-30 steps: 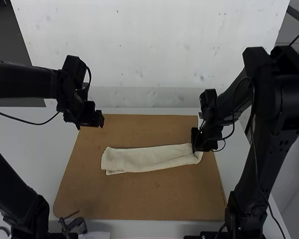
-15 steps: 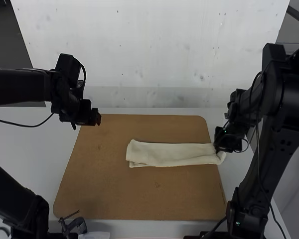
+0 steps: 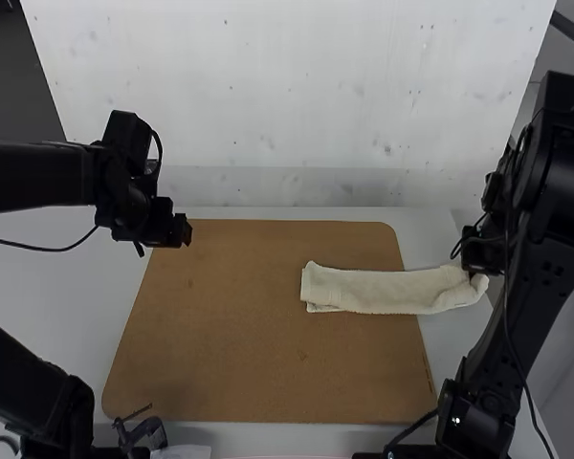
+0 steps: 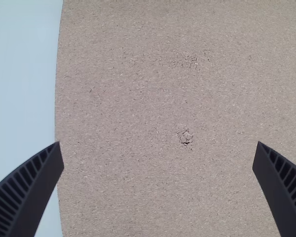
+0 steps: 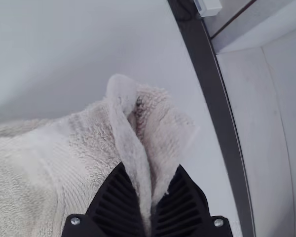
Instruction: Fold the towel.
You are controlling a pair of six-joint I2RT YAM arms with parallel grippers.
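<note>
The cream towel [image 3: 383, 291] lies as a long narrow folded strip, its left part on the brown board and its right part over the white table. At its right end is my right gripper [image 3: 476, 271]. In the right wrist view, the right gripper [image 5: 149, 205] is shut on a pinched ridge of the towel [image 5: 84, 158], near that end. My left gripper [image 3: 186, 232] is above the board's far left corner, apart from the towel. Its fingers are wide apart in the left wrist view, where the left gripper [image 4: 158, 153] has bare board between them.
The brown board [image 3: 239, 373] rests on the white table [image 3: 57, 287], with a white wall [image 3: 287, 86] behind. A small dark clamp-like object [image 3: 142, 432] sits at the near left edge. The table's dark edge [image 5: 212, 89] runs close to the right gripper.
The right gripper has moved to the right, dragging the towel with it partly off the board. The left arm has shifted only slightly.
</note>
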